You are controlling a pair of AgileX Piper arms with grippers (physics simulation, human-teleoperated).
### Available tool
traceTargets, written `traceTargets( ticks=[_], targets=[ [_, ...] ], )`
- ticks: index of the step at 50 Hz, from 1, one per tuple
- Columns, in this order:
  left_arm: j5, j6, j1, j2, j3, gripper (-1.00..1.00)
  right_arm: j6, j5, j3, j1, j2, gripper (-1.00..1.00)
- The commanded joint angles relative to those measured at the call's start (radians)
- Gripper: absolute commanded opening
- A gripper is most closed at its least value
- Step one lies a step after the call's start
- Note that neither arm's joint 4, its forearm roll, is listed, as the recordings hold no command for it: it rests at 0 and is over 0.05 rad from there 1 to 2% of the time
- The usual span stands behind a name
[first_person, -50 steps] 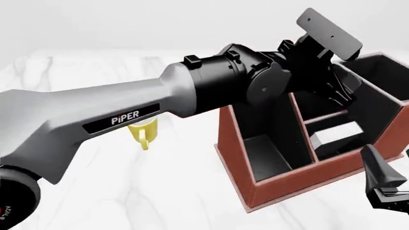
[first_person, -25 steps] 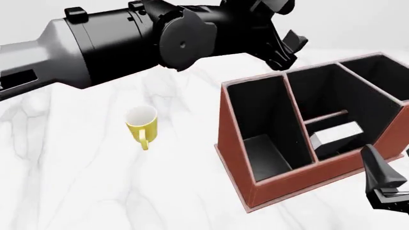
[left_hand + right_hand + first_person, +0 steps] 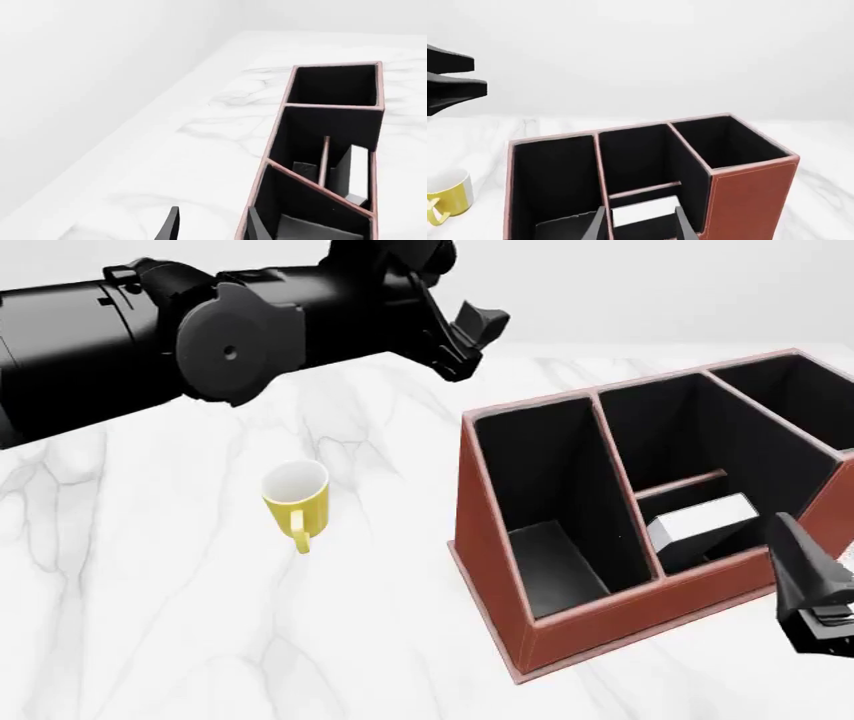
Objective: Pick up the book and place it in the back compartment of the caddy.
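You have a yellow mug (image 3: 296,502) standing upright on the white marble table (image 3: 200,620), its handle turned toward the near edge and its open top showing a pale inside. Behind the tabletop is a plain light-grey backdrop (image 3: 667,285).

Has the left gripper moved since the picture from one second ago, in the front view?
Yes. The left gripper was then over the caddy, above its middle cells. Now it is up and left of the caddy, clear of its near-left corner.
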Motion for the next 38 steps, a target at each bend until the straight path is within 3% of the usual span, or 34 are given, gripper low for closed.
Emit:
traceTargets(
  ticks=[1,15,17,21,29,33,38],
  targets=[
    [-0.032,-0.007,0.053,-0.061,0.081,1.0,-0.023,0.158,-0.203,0.047,-0.055,1.0],
    [-0.068,-0.02,0.091,-0.13,0.166,1.0,-0.057,0.395,-0.586,0.091,-0.098,1.0],
    [-0.07,-0.021,0.096,-0.143,0.178,1.0,-0.089,0.431,-0.642,0.119,-0.097,1.0],
    [-0.076,-0.022,0.111,-0.171,0.207,1.0,-0.097,0.486,-0.755,0.112,-0.103,1.0],
    [-0.086,-0.018,0.188,-0.327,0.347,1.0,-0.121,0.625,-1.03,0.109,-0.123,1.0],
    [-0.09,-0.025,0.209,-0.416,0.429,1.0,-0.105,0.671,-1.136,0.081,-0.124,1.0],
    [-0.105,-0.015,0.241,-0.492,0.496,1.0,-0.07,0.703,-1.189,0.055,-0.144,1.0]
  ],
)
